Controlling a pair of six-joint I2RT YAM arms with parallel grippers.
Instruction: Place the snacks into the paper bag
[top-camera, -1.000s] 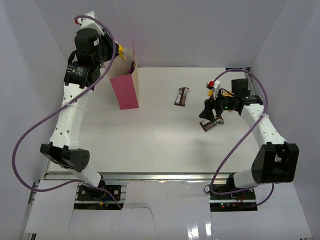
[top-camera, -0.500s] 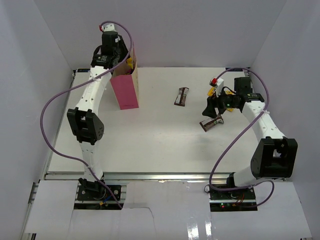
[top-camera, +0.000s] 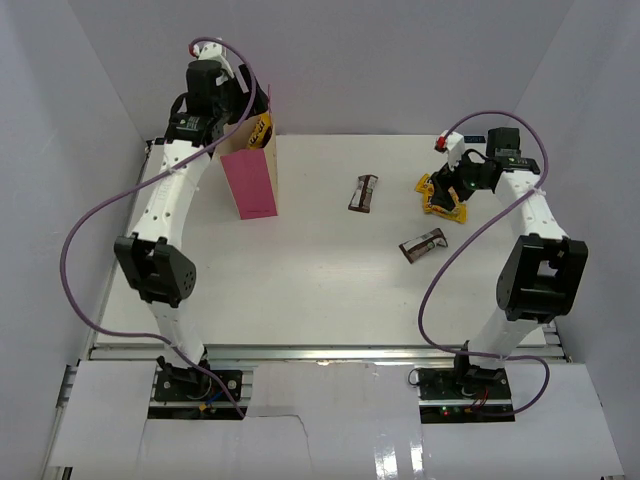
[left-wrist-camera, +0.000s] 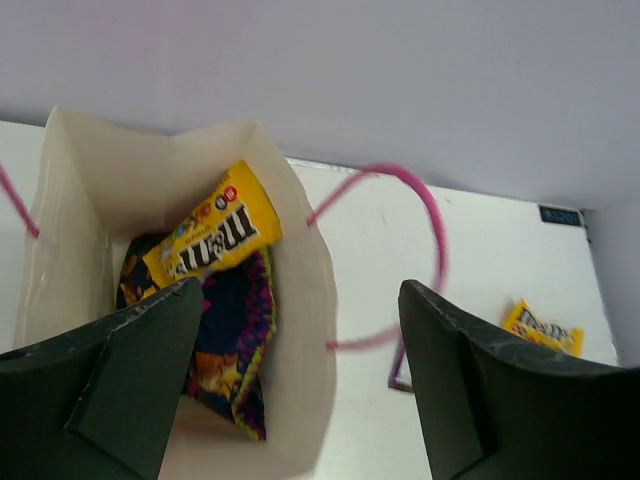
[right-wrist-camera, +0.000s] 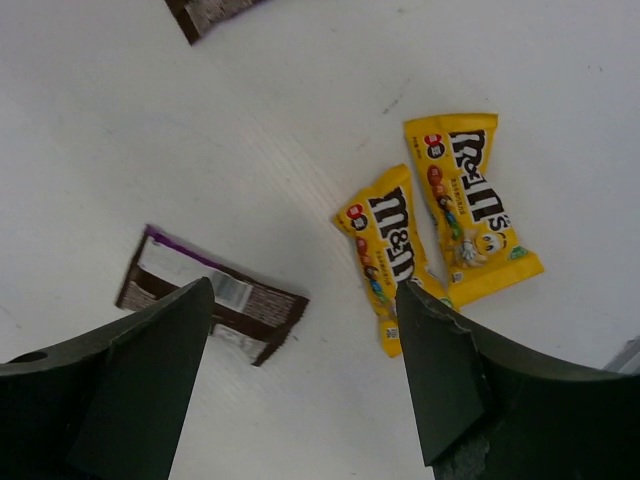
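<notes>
Both jaws stand wide and empty: the left gripper (left-wrist-camera: 300, 300) has just dropped a yellow packet (left-wrist-camera: 212, 236) into the paper bag (top-camera: 250, 185), where it seems propped near the mouth, while the right gripper (right-wrist-camera: 305, 300) has swung from the brown bar (top-camera: 422, 246) over two more packets (right-wrist-camera: 472, 205).

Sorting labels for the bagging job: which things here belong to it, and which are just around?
Job:
paper bag
yellow packet and blue-purple pack, both inside it
two yellow packets on the table
far bar and near bar, both brown

Not the job:
purple cables
</notes>
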